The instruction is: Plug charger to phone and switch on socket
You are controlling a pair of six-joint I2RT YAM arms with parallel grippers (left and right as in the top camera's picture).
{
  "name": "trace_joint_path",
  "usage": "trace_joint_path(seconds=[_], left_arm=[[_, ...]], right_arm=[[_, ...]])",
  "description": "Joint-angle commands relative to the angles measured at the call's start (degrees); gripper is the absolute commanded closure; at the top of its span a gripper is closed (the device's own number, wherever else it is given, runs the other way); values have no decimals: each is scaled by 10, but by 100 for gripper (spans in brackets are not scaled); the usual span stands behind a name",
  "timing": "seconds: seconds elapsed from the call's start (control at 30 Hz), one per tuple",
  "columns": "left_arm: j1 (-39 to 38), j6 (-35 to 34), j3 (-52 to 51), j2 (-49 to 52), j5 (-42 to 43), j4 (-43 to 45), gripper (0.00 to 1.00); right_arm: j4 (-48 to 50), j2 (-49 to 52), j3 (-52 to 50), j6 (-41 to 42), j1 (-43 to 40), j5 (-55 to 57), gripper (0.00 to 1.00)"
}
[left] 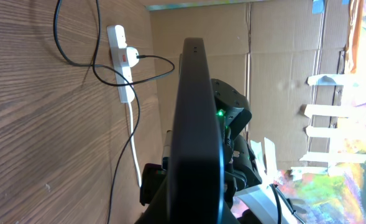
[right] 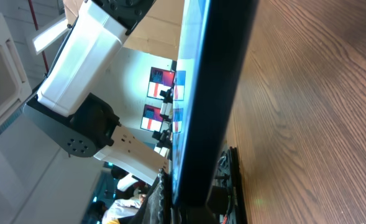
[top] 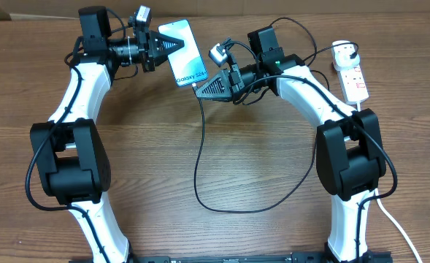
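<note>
Bright, even room light falls on the bench (top: 156,219), with faint shadows. In both wrist views the phone (left: 195,124) edge looms dark and blurred.

The charger's (top: 200,146) connector tip is hidden under the right claw (top: 199,87).

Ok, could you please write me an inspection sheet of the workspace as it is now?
Surface: wooden table, brown grain.
Job's things: phone, screen up, between both grippers; power strip at far right, white plug in it.
Clutter: nothing seen.
Grippers: left gripper shut on the phone's top end; right gripper shut at its bottom end, its hold hidden.
Cables: black cable loops over the table from the phone's bottom end; white cord leaves the power strip.
Surroundings: cardboard behind the table.
</note>
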Motion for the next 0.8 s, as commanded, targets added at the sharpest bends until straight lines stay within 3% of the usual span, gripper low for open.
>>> trace_joint_path(seconds=[0.0,0.77], left_arm=[[2,13,5,0,20,0,96],[2,-7,5,0,29,1,96]], right_arm=[[2,-24,17,6,-1,-19,96],[2,-24,17,7,-1,-19,96]])
